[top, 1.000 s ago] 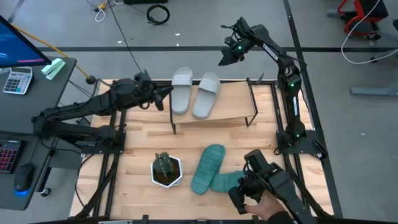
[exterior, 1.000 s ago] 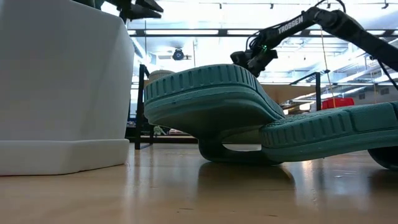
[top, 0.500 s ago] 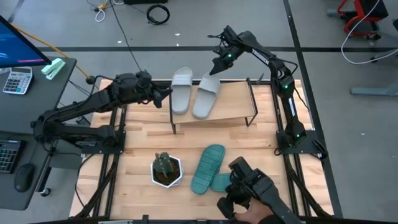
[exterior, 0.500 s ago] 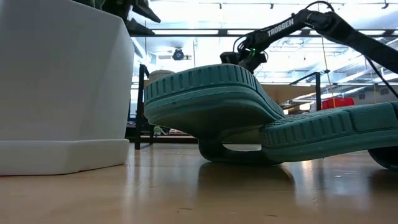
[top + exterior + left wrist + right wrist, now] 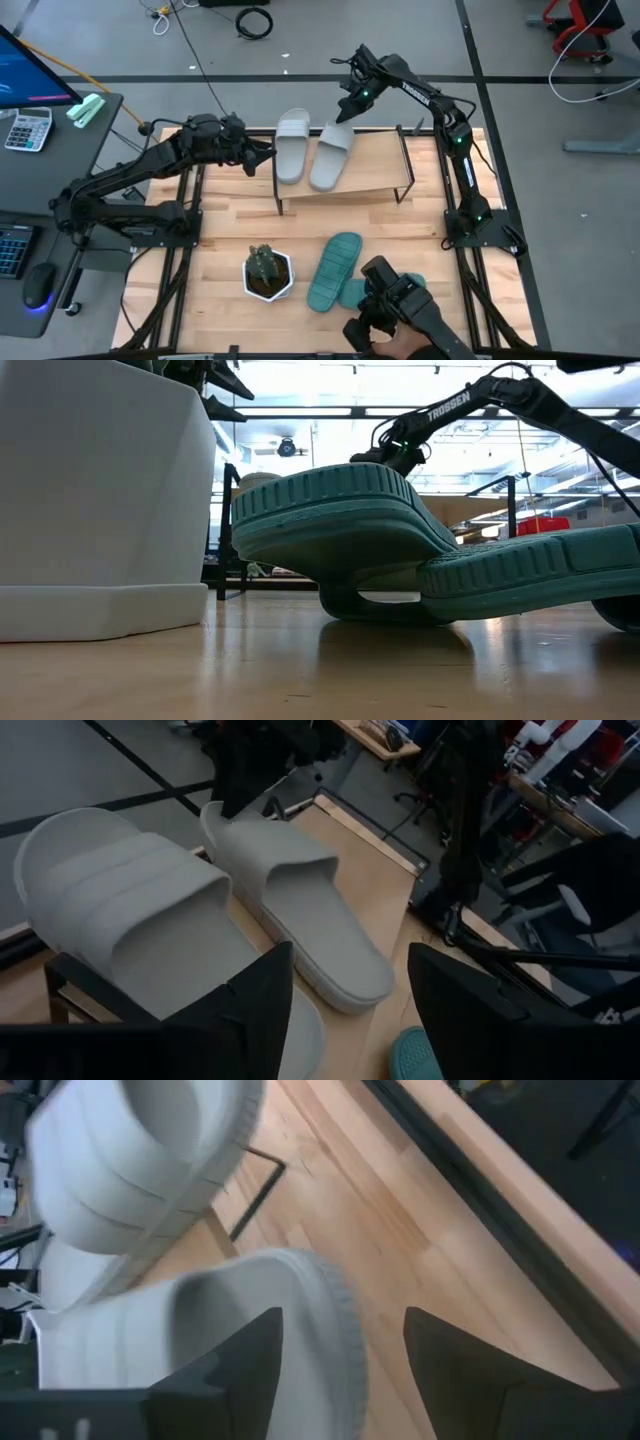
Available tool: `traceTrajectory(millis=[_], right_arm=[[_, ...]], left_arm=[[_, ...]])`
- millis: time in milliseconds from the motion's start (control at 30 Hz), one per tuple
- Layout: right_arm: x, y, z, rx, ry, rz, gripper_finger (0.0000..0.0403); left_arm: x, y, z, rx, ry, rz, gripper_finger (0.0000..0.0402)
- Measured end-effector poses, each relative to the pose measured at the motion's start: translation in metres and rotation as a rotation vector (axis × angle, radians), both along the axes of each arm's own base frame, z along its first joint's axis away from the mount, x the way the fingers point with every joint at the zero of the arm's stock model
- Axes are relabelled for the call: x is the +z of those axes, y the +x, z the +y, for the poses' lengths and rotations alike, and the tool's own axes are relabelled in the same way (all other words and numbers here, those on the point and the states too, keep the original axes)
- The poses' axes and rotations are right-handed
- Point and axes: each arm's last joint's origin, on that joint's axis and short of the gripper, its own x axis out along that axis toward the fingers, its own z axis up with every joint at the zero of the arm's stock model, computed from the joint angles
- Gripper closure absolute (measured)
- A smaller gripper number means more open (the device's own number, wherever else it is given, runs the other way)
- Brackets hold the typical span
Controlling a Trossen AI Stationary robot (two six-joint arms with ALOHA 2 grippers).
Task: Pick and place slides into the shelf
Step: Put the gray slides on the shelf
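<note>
over the far end of the low rack, the right gripper (image 5: pixel 345 108) hangs with its two dark fingers (image 5: pixel 230 1370) spread apart, holding nothing, just above the toe end of the right-hand light grey rubbery slip-on sandal (image 5: pixel 331 152); its arm reaches up from the base at the table's right edge, bends at a raised elbow and stretches across toward the middle. at the rack's left end, the left gripper (image 5: pixel 262 156) sits just beside the left-hand light grey sandal (image 5: pixel 292 143), fingers (image 5: pixel 260 1005) parted with nothing between them; that arm lies low and nearly level, running in from the table's left side. both grey sandals lie side by side on the light wooden top board of the shelf with thin black metal legs (image 5: pixel 375 165), straps up, the right-hand one angled a little, the two close together or touching. nearer the front of the larger wooden tabletop (image 5: pixel 220 235), the two teal green rubbery sandals (image 5: pixel 335 268) lie together, one resting partly over the other, as the low view shows (image 5: pixel 340 530). beside them stands a small potted plant in a white pot (image 5: pixel 268 273). at the front edge a person's hand (image 5: pixel 400 352) holds a dark device (image 5: pixel 385 300) over part of the second teal sandal
</note>
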Motion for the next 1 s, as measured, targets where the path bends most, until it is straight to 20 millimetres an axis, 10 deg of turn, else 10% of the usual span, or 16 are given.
traceTrajectory(millis=[333,600,1000], right_arm=[[-0.016,0.006,0.003,0.024,0.028,-0.034,0.0213],[-0.011,0.014,0.002,0.07,0.029,-0.169,0.0368],[-0.001,0.024,-0.008,0.037,0.012,-0.305,0.0373]], left_arm=[[0.0,0.0,0.0,-0.012,-0.003,-0.003,0.0203],[0.0,0.0,0.0,-0.004,-0.025,-0.011,0.0206],[0.0,0.0,0.0,-0.004,-0.025,-0.012,0.0213]])
